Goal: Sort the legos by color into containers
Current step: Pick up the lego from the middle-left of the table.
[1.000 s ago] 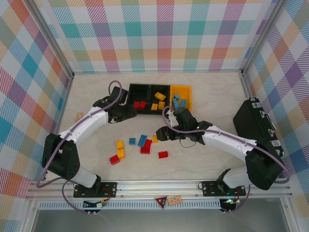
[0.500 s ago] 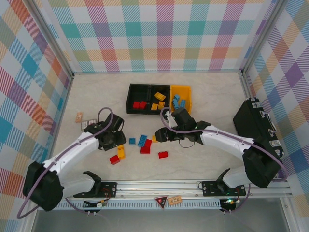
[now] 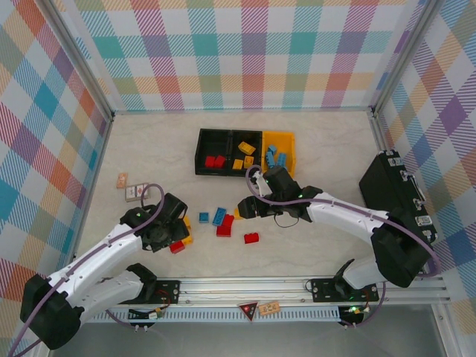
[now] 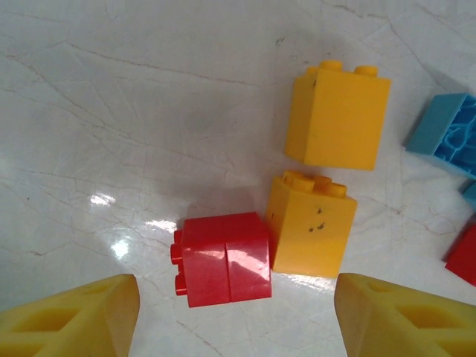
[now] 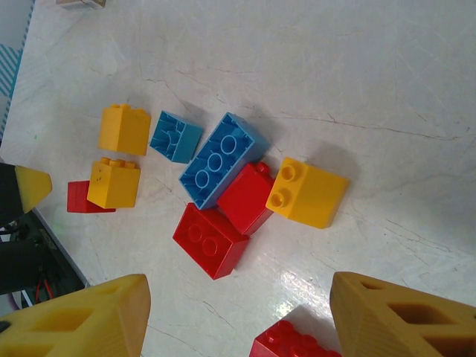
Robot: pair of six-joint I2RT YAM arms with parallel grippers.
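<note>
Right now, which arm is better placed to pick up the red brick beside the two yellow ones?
Left. The left gripper, open, hangs right over that red brick, jaws spread to either side. The right gripper hovers near the long blue brick, farther off.

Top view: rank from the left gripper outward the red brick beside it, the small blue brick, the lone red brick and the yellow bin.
1. Red brick, right at the left gripper.
2. Small blue brick, just beyond.
3. Lone red brick, centre-right.
4. Yellow bin, far back.
</note>
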